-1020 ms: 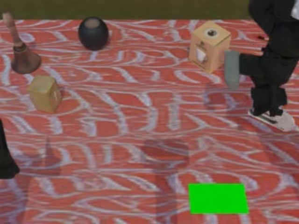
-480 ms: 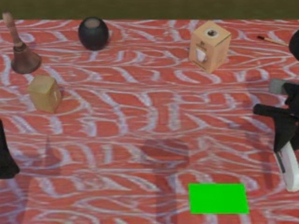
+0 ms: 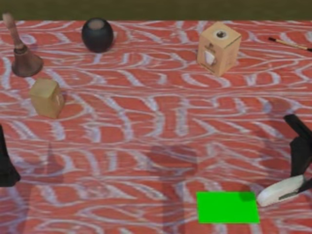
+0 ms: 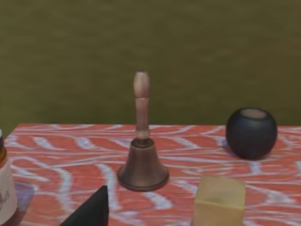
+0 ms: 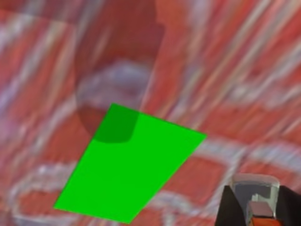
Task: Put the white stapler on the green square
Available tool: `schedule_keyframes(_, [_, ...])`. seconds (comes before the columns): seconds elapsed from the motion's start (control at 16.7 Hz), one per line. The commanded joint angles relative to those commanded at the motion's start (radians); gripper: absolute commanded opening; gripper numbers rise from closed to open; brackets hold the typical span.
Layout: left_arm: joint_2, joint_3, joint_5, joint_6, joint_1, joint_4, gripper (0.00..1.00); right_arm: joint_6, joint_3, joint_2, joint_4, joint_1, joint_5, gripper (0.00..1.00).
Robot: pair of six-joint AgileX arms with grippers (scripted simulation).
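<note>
A: At the counter's (image 3: 146, 112) left edge, left claw (image 3: 6, 165) parked. Fingers: can't tell.
B: Green square (image 3: 227, 207)?
A: Front, right of centre, bare.
B: White stapler (image 3: 281, 190)?
A: Just right of the square's far right corner, clamped in the right claw (image 3: 297, 183) by the right edge.

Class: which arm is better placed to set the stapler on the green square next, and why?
Right. Its pincer already holds the stapler just off the square's right edge. The left arm sits parked at the table's far left.
</note>
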Motion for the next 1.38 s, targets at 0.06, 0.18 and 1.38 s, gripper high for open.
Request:
schedule_keyframes(0.06, [0.0, 0.0, 0.0, 0.0, 0.0, 0.0, 1.0, 0.102, -0.025, -0.033, 0.015, 0.007, -0.006, 0.0])
schedule_keyframes(0.18, [0.0, 0.0, 0.0, 0.0, 0.0, 0.0, 1.0, 0.277, -0.063, -0.098, 0.047, 0.023, -0.015, 0.0])
schedule_keyframes(1.38, [0.0, 0.0, 0.0, 0.0, 0.0, 0.0, 1.0, 0.712, -0.217, -0.118, 0.375, 0.164, -0.011, 0.0])
